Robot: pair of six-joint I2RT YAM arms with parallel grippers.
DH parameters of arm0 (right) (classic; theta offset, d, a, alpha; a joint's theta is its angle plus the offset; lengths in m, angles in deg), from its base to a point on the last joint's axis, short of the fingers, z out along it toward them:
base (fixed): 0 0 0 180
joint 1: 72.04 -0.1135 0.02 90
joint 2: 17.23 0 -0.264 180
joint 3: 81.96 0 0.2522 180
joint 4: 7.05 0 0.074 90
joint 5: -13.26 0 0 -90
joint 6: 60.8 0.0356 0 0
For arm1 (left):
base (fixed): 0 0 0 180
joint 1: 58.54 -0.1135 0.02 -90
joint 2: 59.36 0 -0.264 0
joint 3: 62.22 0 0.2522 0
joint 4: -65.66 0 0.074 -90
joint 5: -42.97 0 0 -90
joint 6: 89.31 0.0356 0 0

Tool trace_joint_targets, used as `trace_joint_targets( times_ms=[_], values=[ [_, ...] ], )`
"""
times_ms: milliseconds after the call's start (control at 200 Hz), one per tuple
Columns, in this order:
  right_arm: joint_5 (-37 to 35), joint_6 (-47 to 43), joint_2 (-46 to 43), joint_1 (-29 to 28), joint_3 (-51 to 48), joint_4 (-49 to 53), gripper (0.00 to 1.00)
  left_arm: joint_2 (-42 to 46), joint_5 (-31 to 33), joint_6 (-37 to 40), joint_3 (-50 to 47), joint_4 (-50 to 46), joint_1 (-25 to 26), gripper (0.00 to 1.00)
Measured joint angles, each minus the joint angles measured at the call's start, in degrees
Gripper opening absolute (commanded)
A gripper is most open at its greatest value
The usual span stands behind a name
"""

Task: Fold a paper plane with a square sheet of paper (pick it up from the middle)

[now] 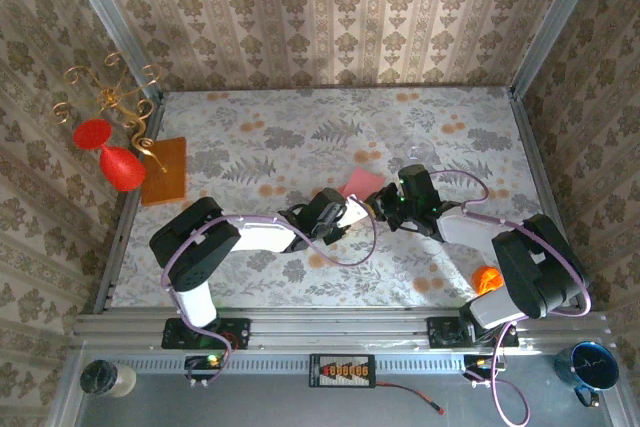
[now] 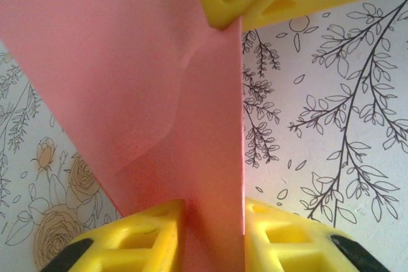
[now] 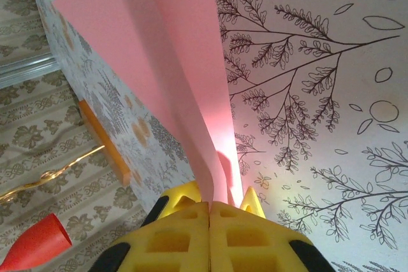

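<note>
Right gripper (image 3: 213, 199) has its two yellow fingers pressed together on the edge of the square sheet of paper (image 3: 153, 42). The sheet rises pink out of the seam between them and leans toward 11 o'clock in the right wrist view, with the floral worktop (image 1: 300, 117) behind it. Facing it from the other side, the left gripper (image 2: 213, 214) has its yellow fingers (image 2: 143, 237) a little apart, and the sheet runs down into the gap between them. Whether either pad presses the paper I cannot tell. In the left wrist view the right gripper's fingertips pinch the sheet's edge at 12 o'clock. A soft buckle crosses the pink face, which has one straight edge down its 3 o'clock side.

From the top camera the two grippers meet nose to nose just toward 6 o'clock of the worktop's centre. The sheet pokes out from between them toward 12 o'clock as a small slanted pink patch. An orange rectangular sheet (image 1: 165, 169) lies at the worktop's 9 o'clock edge, near two red goblet shapes (image 1: 110, 152) and a gold wire stand (image 1: 115, 87). A small orange object (image 1: 487, 278) sits at 4 o'clock, close by the right arm. A blue mug (image 1: 590, 365) stands on the metal ledge at 5 o'clock.
</note>
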Motion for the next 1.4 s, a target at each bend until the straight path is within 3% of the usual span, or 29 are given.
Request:
trace_joint_targets(
  times_ms=[170,430,930,1400],
  values=[
    [-0.02,-0.39,-0.02,0.68,0.00,0.17,0.37,0.00,-0.74,-1.25,-0.98,1.16,-0.02,0.19],
    [-0.59,-3.30,-2.86,2.75,-0.02,3.48,0.48,0.00,-4.09,-5.90,-3.80,3.43,-1.07,0.19],
    [-4.94,-11.28,-6.43,3.67,-0.02,9.92,0.53,0.28,-20.63,-18.29,-4.15,2.82,-9.31,0.19],
    [-5.79,-20.70,-5.75,3.65,0.13,12.11,0.64,-0.35,-31.76,-26.73,2.73,-9.14,-13.90,0.17]
  ],
)
